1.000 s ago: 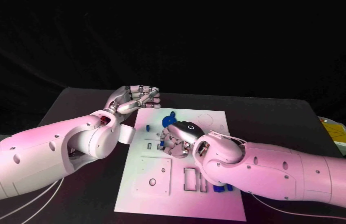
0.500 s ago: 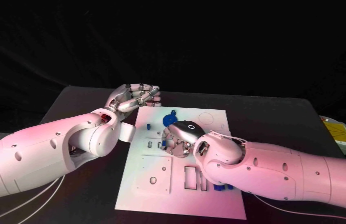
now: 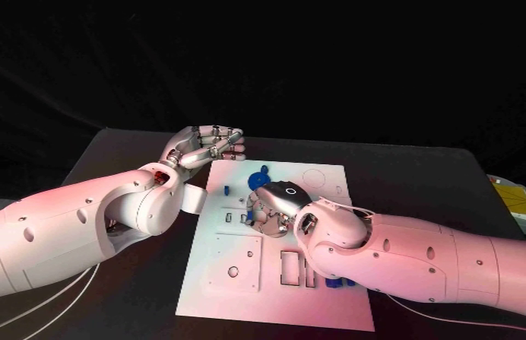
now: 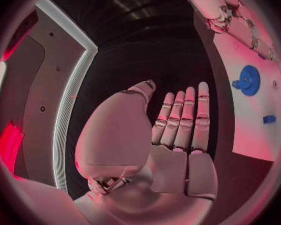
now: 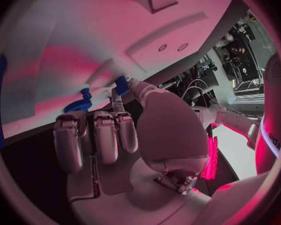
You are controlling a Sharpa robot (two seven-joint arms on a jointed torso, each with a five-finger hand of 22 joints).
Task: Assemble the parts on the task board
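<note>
The flat white rectangular task board (image 3: 236,279) lies on the black bench (image 3: 416,176), its long side running away from the robot. Its surface carries rectangular slots (image 3: 290,269) near the middle, small round holes (image 3: 231,272) toward the near left, and a thin outlined circle (image 3: 314,178) at the far end. A round blue toothed gear part (image 3: 258,179) lies flat near the far end, with a small blue block part (image 3: 227,190) just beside it. More small blue parts (image 3: 337,283) sit at the board's near right edge, partly hidden.
</note>
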